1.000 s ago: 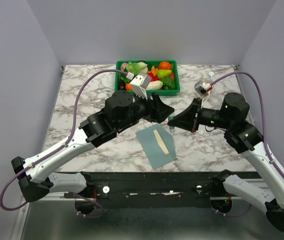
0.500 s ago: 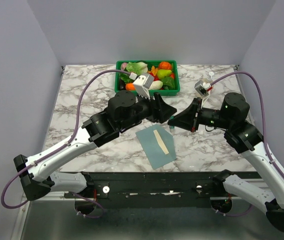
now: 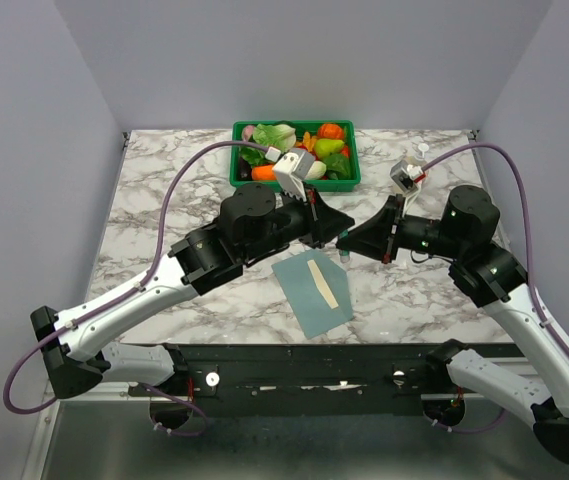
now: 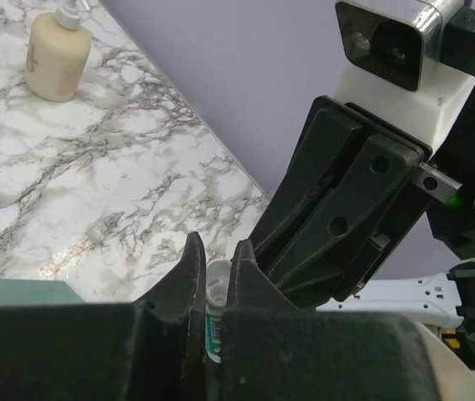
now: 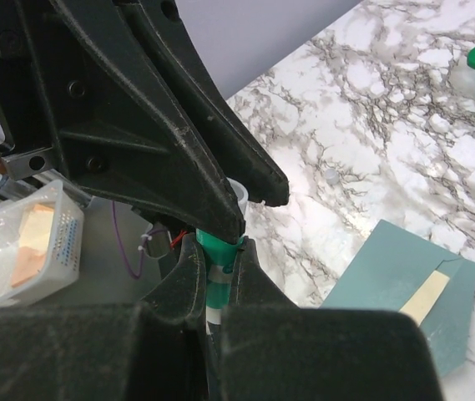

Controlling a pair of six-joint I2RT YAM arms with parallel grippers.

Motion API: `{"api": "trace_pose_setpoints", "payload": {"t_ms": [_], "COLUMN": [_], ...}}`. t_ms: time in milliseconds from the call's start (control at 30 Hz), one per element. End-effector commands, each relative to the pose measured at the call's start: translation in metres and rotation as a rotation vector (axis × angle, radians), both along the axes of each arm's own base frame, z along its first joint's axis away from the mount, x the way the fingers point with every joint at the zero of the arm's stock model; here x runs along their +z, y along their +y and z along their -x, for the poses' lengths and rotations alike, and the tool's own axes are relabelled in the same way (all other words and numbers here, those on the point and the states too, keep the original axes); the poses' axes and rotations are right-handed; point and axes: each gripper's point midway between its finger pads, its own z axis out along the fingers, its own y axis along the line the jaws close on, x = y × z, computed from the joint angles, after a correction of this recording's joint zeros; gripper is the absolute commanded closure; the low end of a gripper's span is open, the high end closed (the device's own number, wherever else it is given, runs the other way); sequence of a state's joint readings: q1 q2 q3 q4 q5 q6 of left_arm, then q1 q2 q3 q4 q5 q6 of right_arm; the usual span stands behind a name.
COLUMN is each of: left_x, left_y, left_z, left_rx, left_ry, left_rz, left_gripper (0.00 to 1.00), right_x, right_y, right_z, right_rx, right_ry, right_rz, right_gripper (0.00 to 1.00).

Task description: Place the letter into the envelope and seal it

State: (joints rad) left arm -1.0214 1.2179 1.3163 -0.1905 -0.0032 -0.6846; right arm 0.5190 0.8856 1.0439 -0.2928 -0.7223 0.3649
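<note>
Nearest you, the envelope (image 3: 309, 300) lies flat on the tabletop (image 3: 164, 200) between the arms. A cream strip (image 3: 322, 283) lies across it; it could be the letter's exposed edge, can't tell. Just past the envelope's far corner, both tools meet on one small green-and-white tube (image 4: 216, 292), a glue stick by the look of it. Right tool (image 5: 218, 249) is clenched round the green body, left tool (image 3: 338, 234) pinched on the white cap end.

Risks:
- Pull off-axis and the tube twists out of the right tool and drops onto the envelope.
- The cap grip looks shallow, so your left fingers may slip off with the cap still on.
- The two tools' tips are nearly touching, so watch for a clash.
- Farther back, the green bin (image 3: 294, 124) of toy food sits close behind the left wrist, and a wide swing back clips it only if the arm drops low.
</note>
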Motion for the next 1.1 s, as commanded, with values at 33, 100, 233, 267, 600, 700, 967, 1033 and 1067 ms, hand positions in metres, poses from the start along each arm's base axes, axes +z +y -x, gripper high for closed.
{"api": "trace_pose_setpoints", "payload": {"t_ms": [33, 100, 233, 267, 600, 700, 967, 1033, 1067], "left_x": [0.009, 0.026, 0.039, 0.044, 0.058, 0.062, 0.075, 0.074, 0.065], "left_y": [0.002, -0.005, -0.012, -0.013, -0.009, -0.009, 0.025, 0.037, 0.046], "left_z": [0.019, 0.046, 0.089, 0.095, 0.142, 0.132, 0.074, 0.049, 0.045], "left_rx": [-0.105, -0.259, -0.518, -0.561, -0.902, -0.864, -0.515, -0.351, -0.296], "left_ry": [-0.078, -0.152, -0.248, -0.271, -0.405, -0.408, -0.446, -0.431, -0.403], "left_rz": [0.041, 0.145, 0.264, 0.3, 0.434, 0.439, 0.36, 0.331, 0.287], "left_gripper": [1.0, 1.0, 1.0, 1.0, 1.0, 0.58, 0.2, 0.16, 0.15], "right_x": [0.009, 0.013, 0.024, 0.027, 0.044, 0.043, 0.025, 0.013, 0.009], "right_y": [0.0, 0.003, 0.008, 0.008, 0.0, -0.002, 0.001, 0.0, -0.001], "right_z": [0.007, 0.016, 0.04, 0.045, 0.081, 0.083, 0.061, 0.043, 0.036], "right_rx": [0.019, 0.081, 0.225, 0.249, 0.397, 0.394, 0.264, 0.15, 0.109], "right_ry": [-0.033, -0.042, -0.052, -0.06, -0.117, -0.12, -0.075, -0.04, -0.023], "right_rz": [-0.021, -0.041, -0.099, -0.111, -0.164, -0.165, -0.154, -0.138, -0.134], "right_gripper": [0.99, 0.99, 0.99, 0.99, 0.99, 0.99, 0.99, 0.99, 0.99]}}
